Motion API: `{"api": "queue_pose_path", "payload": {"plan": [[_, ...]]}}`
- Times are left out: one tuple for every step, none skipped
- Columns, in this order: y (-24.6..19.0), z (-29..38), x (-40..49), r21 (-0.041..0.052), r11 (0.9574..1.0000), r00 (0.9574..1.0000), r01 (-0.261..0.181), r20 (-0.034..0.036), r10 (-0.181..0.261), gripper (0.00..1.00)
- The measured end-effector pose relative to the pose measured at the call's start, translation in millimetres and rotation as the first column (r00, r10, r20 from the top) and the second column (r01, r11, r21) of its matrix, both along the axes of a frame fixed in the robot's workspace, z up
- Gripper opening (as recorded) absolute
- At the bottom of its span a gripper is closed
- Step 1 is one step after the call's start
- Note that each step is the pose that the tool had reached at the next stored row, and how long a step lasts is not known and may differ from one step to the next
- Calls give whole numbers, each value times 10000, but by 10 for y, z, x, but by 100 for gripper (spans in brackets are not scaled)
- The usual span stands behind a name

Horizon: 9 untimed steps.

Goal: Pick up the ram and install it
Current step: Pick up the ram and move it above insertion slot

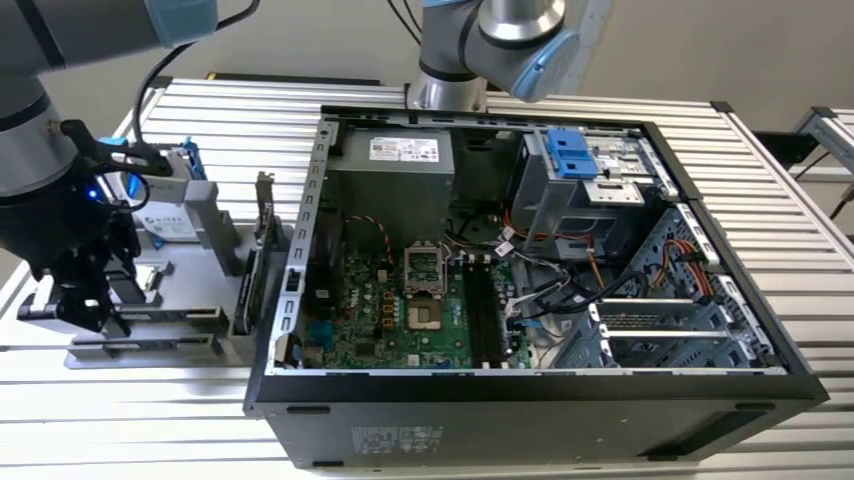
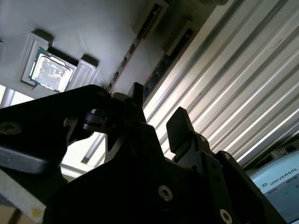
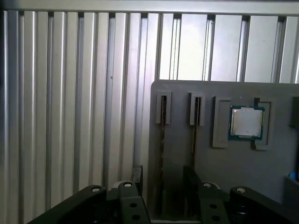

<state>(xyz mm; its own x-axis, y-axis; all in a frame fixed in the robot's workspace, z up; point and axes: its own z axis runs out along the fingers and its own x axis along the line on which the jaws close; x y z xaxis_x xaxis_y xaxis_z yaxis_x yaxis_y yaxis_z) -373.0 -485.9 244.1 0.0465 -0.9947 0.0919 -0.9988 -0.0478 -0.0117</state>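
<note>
- In the exterior view, my pincer [image 1: 83, 300] hangs low over the near end of a grey tray [image 1: 187, 270]. The tray sits on the ribbed metal surface [image 1: 774, 180].
- I see the pincer spread wide with nothing in its hold. In both wrist views its two black fingers [image 3: 136, 173] [image 2: 180, 123] stand apart with a clear gap between them.
- The ram [image 3: 162, 123] [image 2: 163, 65] stands on edge in a narrow slot of the tray, straight ahead of the pincer. Its line runs into the gap between the fingers. Neither finger touches it.
- A second stick [image 3: 196, 122] [image 2: 128, 53] sits in a parallel slot just beside the ram, outside the pincer's gap.
- Beyond that second stick, farther from the pincer, a square processor chip [image 3: 246, 122] [image 2: 49, 70] lies flat in its own recess of the tray.
- Toward the exterior view's right of the pincer, a silver hard drive [image 1: 167, 215] in a blue frame and an expansion card [image 1: 267, 225] stand upright on the same tray.
- Farther the same way, well apart from the pincer, the open computer case [image 1: 534, 395] lies on its side with the green motherboard [image 1: 400, 310] exposed.
</note>
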Motion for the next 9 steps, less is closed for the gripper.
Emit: {"api": "queue_pose_path", "payload": {"plan": [[0,-2,0,-1,10000,10000,0,-1,0,100],[-1,-2,0,-4,10000,10000,0,-2,0,100],[-1,-2,0,-5,10000,10000,0,-2,0,100],[-1,-4,0,-4,10000,10000,0,-1,0,100],[-1,-4,0,-4,10000,10000,0,0,0,100],[-1,-4,0,-4,10000,10000,0,-1,0,100],[-1,-4,0,-3,10000,10000,0,0,0,100],[-1,-4,0,4,10000,10000,0,1,0,100],[-1,-5,1,5,10000,10000,0,1,0,100]]}}
